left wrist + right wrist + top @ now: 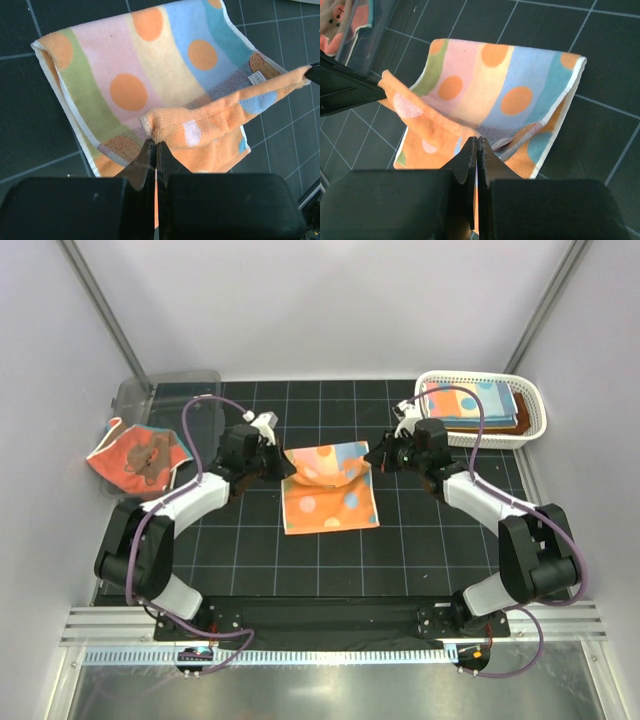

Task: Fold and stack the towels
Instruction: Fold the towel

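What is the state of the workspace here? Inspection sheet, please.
Surface: black gridded mat.
Job's things: dotted towel mid-mat, far edge lifted and sagging between its corners; bear towel crumpled at the left; folded towels stacked in the basket.
Clutter: clear bin far left, white basket far right.
End effectors: left end effector and right end effector each shut on a lifted corner of the dotted towel.
Cables: purple cables looped along both arms, off the towel.
Surroundings: white walls, metal frame posts.

Bright even light, sharp pics
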Motion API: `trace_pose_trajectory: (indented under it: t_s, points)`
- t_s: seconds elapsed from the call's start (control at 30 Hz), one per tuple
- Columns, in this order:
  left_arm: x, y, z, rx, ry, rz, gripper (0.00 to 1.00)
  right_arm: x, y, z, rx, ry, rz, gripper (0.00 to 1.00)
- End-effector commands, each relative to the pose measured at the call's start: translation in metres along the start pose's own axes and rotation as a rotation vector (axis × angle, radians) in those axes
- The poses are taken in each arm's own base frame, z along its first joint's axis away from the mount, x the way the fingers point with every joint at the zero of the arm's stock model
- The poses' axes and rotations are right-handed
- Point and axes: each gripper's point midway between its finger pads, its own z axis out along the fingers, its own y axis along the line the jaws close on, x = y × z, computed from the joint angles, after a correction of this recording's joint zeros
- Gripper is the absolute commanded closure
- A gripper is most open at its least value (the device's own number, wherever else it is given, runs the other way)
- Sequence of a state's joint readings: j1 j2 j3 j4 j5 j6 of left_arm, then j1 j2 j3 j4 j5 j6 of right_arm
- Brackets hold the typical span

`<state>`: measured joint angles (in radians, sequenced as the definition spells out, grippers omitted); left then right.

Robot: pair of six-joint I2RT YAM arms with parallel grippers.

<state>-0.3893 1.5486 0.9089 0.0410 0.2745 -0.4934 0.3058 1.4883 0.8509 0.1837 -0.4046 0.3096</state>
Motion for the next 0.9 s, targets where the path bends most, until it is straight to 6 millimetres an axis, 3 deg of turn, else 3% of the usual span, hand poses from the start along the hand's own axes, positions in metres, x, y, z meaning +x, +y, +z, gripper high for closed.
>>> trace_pose_trajectory:
  t_s: [0.0,0.23,0.47,0.53,0.63,0.7,0.73,0.87]
  points:
    - [-0.008,-0.011,-0.014,0.006,-0.043,0.035,1.00,0.002,-0.001,-0.008,0.023,-0.011,-0.031,0.99]
    - [0.055,0.004,-0.007,-0.056,0.068,0.037,1.00,0.043,-0.003,-0.011,0.001,0.013,0.060,0.99]
    - [0.065,0.002,-0.015,-0.096,0.038,0.068,0.99,0.069,-0.008,-0.016,0.015,0.055,0.119,0.99]
    - [0.064,0.000,-0.021,-0.102,0.027,0.072,0.87,0.075,-0.010,-0.019,0.035,0.073,0.140,0.98]
    - [0.067,-0.002,-0.032,-0.116,0.007,0.079,0.82,0.089,-0.010,-0.028,0.048,0.121,0.161,0.86]
    - [0.078,-0.001,-0.037,-0.120,0.023,0.065,0.73,0.098,-0.023,-0.036,0.133,0.141,0.164,0.68]
    - [0.081,-0.001,-0.040,-0.120,0.025,0.059,0.67,0.110,-0.030,-0.043,0.182,0.184,0.181,0.68]
    - [0.089,-0.004,-0.061,-0.117,0.006,0.018,0.59,0.124,-0.039,-0.059,0.282,0.227,0.243,0.68]
